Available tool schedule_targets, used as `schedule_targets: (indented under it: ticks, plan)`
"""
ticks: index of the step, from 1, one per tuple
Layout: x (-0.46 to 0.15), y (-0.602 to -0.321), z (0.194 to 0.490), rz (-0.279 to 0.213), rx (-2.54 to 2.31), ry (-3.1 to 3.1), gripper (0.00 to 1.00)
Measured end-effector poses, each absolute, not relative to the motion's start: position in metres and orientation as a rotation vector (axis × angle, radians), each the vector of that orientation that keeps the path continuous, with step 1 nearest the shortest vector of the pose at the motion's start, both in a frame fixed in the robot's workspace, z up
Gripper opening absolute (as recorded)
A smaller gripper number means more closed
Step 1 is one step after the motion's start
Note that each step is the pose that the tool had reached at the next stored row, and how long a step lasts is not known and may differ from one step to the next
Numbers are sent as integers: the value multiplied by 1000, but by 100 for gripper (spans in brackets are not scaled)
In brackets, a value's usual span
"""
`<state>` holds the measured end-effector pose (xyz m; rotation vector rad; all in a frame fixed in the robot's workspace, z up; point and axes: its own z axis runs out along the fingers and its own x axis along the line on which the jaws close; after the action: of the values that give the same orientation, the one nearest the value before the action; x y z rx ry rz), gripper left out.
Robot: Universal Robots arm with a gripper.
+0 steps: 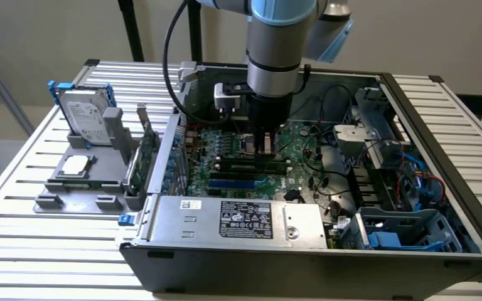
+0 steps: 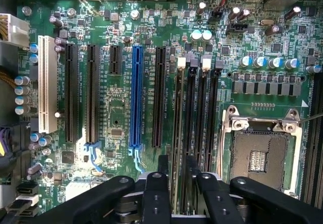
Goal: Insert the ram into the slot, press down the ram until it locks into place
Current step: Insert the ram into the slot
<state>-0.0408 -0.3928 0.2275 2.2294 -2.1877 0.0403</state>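
Step in hand, as I'm reading it: seating/pressing, not pick-up. The gripper (image 1: pixel 265 145) is hanging straight down inside the open PC case (image 1: pixel 308 266), right over the memory bank on the motherboard (image 2: pixel 116 108).

The ram (image 1: pixel 250 167) is standing on edge in the slot (image 2: pixel 180 65), the bank's outermost one on the side nearest the blue socket (image 2: pixel 135 98). In the wrist view the ram (image 2: pixel 177 128) is running edge-on directly under the gripper (image 2: pixel 177 171).

Can't tell whether the gripper is clamping the stick or sitting just off it. Also can't tell whether the slot latches are locking yet, so I'm treating the lock as not confirmed.

What the press is calling for, in my judgement:
- a straight vertical push, centred on the stick's length
- no tilt; an uneven load is likely to seat one end only
- neighbouring slots are lying just beside it, and the CPU socket (image 2: pixel 257 156) is near, so side room is tight

Surroundings:
- The case is lying on a slatted metal desk (image 1: pixel 48 251), with the power supply (image 1: pixel 233 216) along the case's near edge.
- On the exterior view's left, a grey fixture (image 1: pixel 73 188) is carrying a hard drive (image 1: pixel 86 116), well apart from the work.
- A plain light wall is showing behind.
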Motion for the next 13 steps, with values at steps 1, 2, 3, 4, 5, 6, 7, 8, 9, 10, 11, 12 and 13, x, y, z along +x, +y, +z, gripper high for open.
schedule_targets:
  ticks: [1, 2, 3, 4, 5, 6, 7, 8, 9, 10, 11, 12, 13]
  plan:
    - [-41, -393, 230, 40, 2229, -2187, 28]
    - [-41, -393, 233, 39, 2228, -2187, 28]
    - [-41, -393, 235, 37, 2228, -2186, 28]
    - [-41, -393, 238, 35, 2227, -2185, 28]
    - [-41, -393, 240, 33, 2226, -2184, 28]
    - [-42, -393, 241, 31, 2225, -2183, 28]
    - [-42, -393, 242, 27, 2224, -2181, 28]
    - [-42, -393, 243, 23, 2222, -2180, 28]
    - [-42, -393, 243, 20, 2221, -2179, 26]
    - [-42, -393, 243, 17, 2220, -2177, 26]
    - [-42, -393, 243, 16, 2220, -2177, 13]
    - [-42, -393, 243, 15, 2220, -2178, 13]
    - [-42, -393, 243, 15, 2220, -2178, 11]
